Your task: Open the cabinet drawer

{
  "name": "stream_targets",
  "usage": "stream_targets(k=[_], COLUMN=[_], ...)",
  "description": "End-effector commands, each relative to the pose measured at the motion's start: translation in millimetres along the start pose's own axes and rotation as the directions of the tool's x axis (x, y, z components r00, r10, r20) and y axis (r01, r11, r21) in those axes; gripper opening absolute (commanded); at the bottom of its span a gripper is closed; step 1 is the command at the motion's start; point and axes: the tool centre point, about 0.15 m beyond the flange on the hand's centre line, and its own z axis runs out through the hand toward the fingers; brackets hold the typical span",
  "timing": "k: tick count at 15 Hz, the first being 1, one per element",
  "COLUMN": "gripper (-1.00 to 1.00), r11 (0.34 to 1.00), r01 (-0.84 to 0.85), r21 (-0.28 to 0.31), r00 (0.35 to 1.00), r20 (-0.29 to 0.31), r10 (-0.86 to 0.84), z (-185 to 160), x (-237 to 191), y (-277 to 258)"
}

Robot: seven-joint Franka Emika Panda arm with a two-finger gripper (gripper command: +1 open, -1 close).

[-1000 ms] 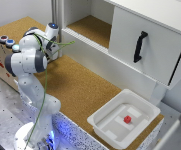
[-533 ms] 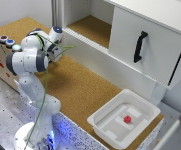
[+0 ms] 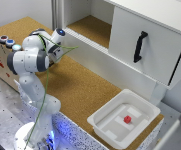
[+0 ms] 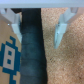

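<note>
The gripper (image 4: 38, 31) is open and holds nothing. Its two fingers (image 4: 61, 29) stand wide apart, with only cork floor and a dark strip between them. A brown box with blue print (image 4: 7, 55) sits just beside one finger. The drawer (image 3: 146, 44) is far off from the gripper, toward the exterior view's right, up in the cabinet (image 3: 82, 12). Its black handle (image 3: 139, 46) stands upright on the flat white front. A white tray (image 3: 102, 123) with a red cube (image 3: 127, 119) lies below the drawer, also well apart from the gripper.

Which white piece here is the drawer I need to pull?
The cabinet drawer, the only white box with a black bar handle; the white tray holds a red cube.
</note>
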Motion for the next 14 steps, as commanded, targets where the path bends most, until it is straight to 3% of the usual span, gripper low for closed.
stream_targets(k=[1,14], gripper=[-1.00,-1.00], r11=[0.999,1.000], r01=[0.004,-0.025], r21=[0.045,0.009], r00=[0.999,0.999], r20=[-0.034,-0.032], r10=[-0.002,0.025], z=[-7,-25], x=[2,-12], y=[15,70])
